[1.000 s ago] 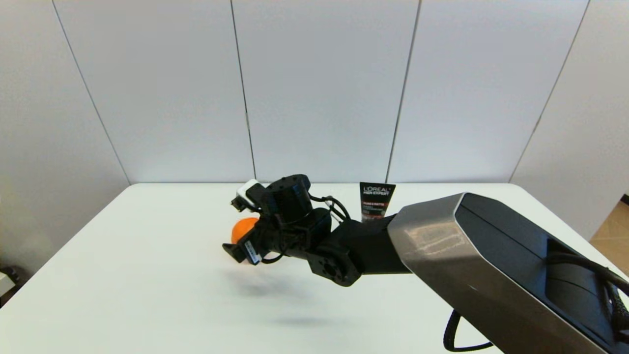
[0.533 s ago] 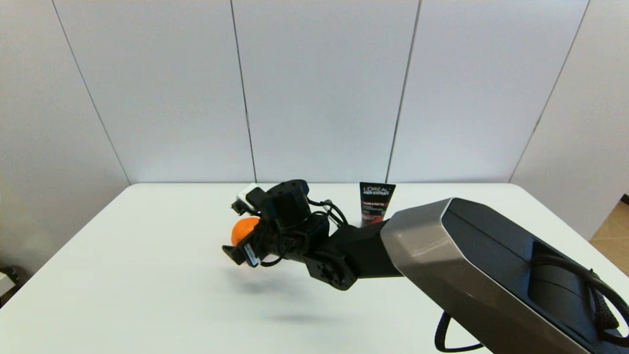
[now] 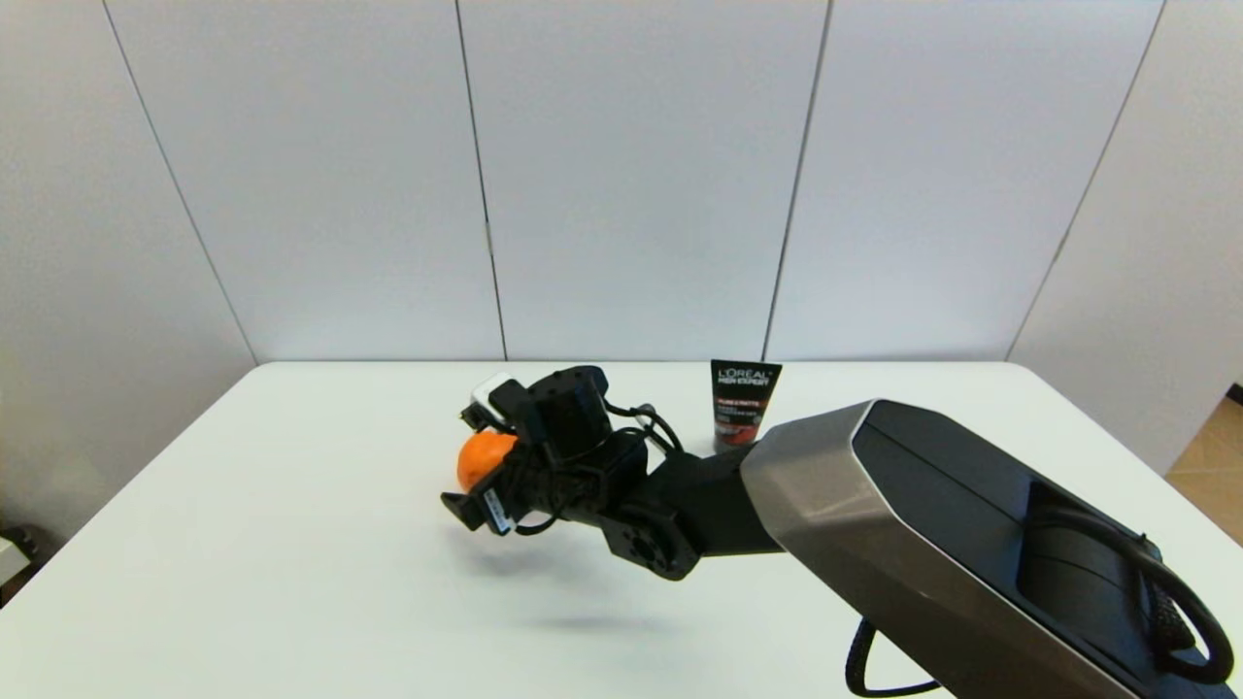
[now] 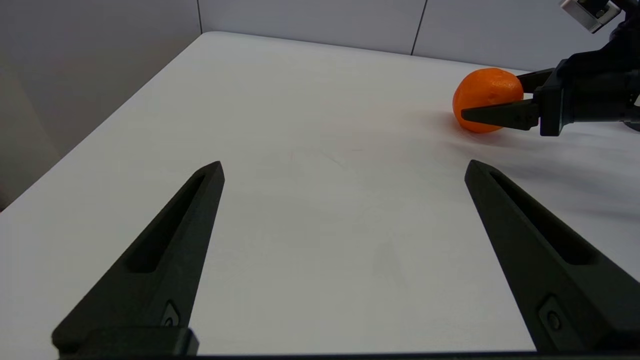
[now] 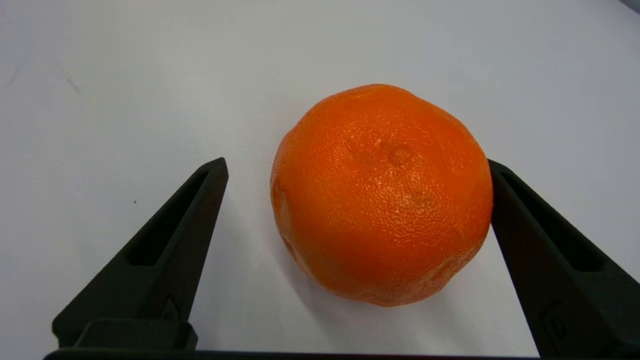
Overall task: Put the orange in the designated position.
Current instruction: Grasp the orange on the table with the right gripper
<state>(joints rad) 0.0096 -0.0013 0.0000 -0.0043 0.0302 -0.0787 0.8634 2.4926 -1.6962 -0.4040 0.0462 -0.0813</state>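
The orange (image 3: pixel 483 456) rests on the white table (image 3: pixel 291 544), left of centre and toward the back. My right gripper (image 3: pixel 473 476) reaches it from the right and stands open around it. In the right wrist view the orange (image 5: pixel 382 195) sits between the fingers: one finger (image 5: pixel 530 235) lies at its skin, the other (image 5: pixel 175 235) is a gap away. My left gripper (image 4: pixel 344 169) hovers open and empty over the table's left side, facing the orange (image 4: pixel 487 97) and the right gripper (image 4: pixel 494 96). No mark for the designated position shows on the tabletop.
A black L'Oreal tube (image 3: pixel 743 403) with a red band stands upright at the back of the table, right of the orange. The right arm's large grey housing (image 3: pixel 874 515) fills the near right side. The table's left edge (image 4: pixel 100 135) drops off beside the left gripper.
The right arm has shifted slightly left and its wrist has dipped a little toward the table. The orange stays in the same spot.
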